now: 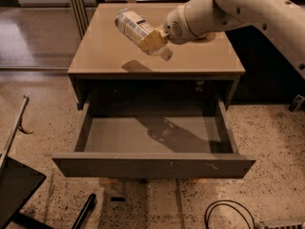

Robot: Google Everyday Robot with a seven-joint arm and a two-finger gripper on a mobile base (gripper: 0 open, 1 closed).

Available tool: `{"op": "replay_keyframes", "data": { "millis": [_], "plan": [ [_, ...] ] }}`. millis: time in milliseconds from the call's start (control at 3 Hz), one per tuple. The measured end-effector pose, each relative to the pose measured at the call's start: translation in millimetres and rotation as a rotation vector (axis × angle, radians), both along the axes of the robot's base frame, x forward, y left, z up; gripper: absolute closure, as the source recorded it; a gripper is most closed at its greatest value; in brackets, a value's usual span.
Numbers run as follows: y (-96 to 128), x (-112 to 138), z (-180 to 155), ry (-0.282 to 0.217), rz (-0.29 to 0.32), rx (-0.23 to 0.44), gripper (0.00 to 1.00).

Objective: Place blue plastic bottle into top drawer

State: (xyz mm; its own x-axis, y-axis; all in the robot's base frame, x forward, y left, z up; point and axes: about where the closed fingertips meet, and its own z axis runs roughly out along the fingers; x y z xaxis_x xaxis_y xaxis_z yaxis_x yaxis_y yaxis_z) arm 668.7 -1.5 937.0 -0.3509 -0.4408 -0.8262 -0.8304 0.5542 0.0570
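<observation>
The tool [153, 38] grips the blue plastic bottle [131, 24], holding it tilted above the surface [105, 56] at 12 o'clock. The top drawer [152, 165] stands open at 6 o'clock.
</observation>
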Motion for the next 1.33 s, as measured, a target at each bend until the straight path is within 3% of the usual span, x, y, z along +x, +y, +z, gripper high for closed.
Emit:
{"op": "replay_keyframes", "data": {
  "millis": [333, 667, 1000, 1333],
  "plan": [
    [-5.8, -37.2, -42.3, 0.031, 0.077, -0.076, 1.0],
    [-14.3, -55.8, -97.6, 0.107, 0.145, -0.178, 1.0],
    [-23.7, -60.9, -149.6, 0.186, 0.205, -0.264, 1.0],
    [-37.5, -59.2, -195.3, 0.261, 0.248, -0.308, 1.0]
  ]
}}
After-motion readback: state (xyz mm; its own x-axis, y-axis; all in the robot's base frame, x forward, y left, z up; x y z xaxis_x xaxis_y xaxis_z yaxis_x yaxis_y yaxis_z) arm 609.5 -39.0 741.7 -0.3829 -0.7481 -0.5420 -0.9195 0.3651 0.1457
